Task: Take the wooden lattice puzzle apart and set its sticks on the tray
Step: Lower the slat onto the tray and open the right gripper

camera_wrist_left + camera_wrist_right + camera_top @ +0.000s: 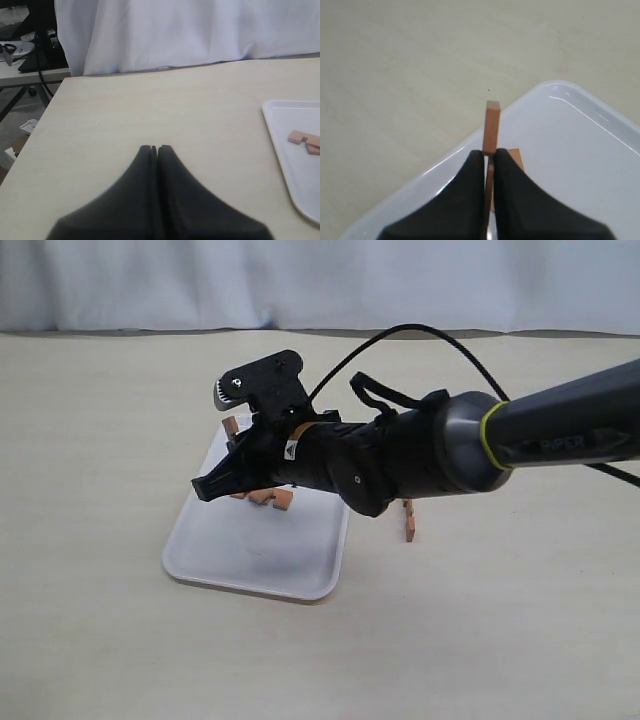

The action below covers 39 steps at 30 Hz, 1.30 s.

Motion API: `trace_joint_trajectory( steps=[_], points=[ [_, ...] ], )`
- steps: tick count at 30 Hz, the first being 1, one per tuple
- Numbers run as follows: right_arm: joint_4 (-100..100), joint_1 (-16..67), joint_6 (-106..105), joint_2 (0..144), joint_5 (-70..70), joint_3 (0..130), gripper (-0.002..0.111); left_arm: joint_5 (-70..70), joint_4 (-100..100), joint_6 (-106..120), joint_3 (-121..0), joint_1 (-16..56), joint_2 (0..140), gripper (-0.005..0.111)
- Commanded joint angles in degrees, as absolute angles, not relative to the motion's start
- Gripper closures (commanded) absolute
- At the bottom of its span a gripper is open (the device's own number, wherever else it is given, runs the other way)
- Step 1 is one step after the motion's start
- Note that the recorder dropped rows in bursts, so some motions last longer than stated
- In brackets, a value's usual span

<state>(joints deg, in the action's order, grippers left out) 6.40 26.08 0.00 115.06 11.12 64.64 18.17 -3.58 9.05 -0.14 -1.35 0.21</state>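
Note:
My right gripper point(489, 152) is shut on a stick point(491, 125), an orange-brown bar that pokes out past the fingertips above the corner of the white tray point(570, 145). A second stick point(516, 157) lies on the tray just beneath. In the exterior view the right gripper point(203, 489) reaches across the tray point(220, 555), where loose sticks point(272, 498) lie. No assembled lattice puzzle shows. One wooden piece point(409, 521) stands on the table right of the tray, partly behind the arm. My left gripper point(154, 148) is shut on nothing, high over bare table.
The right arm point(430, 455) and its wrist camera mount point(258, 380) cover the tray's far part. The left wrist view shows the tray's rim point(274, 135) with a stick point(304, 139) on it. A white curtain point(190, 30) hangs behind the table.

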Motion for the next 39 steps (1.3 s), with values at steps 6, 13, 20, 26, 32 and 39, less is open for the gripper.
trace_joint_trajectory(
  steps=[6, 13, 20, 26, 32, 39],
  points=[
    [6.4, 26.1, -0.9, 116.1, 11.9, 64.4, 0.09, 17.7, -3.4, 9.1, 0.0, -1.3, 0.0, 0.107],
    [6.4, 26.1, -0.9, 116.1, 9.5, 64.4, 0.046, 17.7, -3.4, 9.1, 0.0, -1.3, 0.0, 0.107],
    [6.4, 26.1, -0.9, 116.1, 8.7, 64.4, 0.042, 17.7, -3.4, 9.1, 0.0, -1.3, 0.0, 0.107],
    [6.9, 26.1, 0.0, 116.1, 4.4, 65.2, 0.042, 17.7, -3.4, 9.1, 0.0, -1.3, 0.0, 0.107],
    [6.9, 26.1, 0.0, 115.5, -12.1, 71.2, 0.048, 17.7, -3.5, 9.1, 0.0, -1.3, 0.0, 0.107],
    [6.4, 25.3, 0.0, 113.2, -25.6, 77.2, 0.059, 17.7, -3.5, 9.1, 0.0, -1.3, 0.0, 0.107]
  ],
)
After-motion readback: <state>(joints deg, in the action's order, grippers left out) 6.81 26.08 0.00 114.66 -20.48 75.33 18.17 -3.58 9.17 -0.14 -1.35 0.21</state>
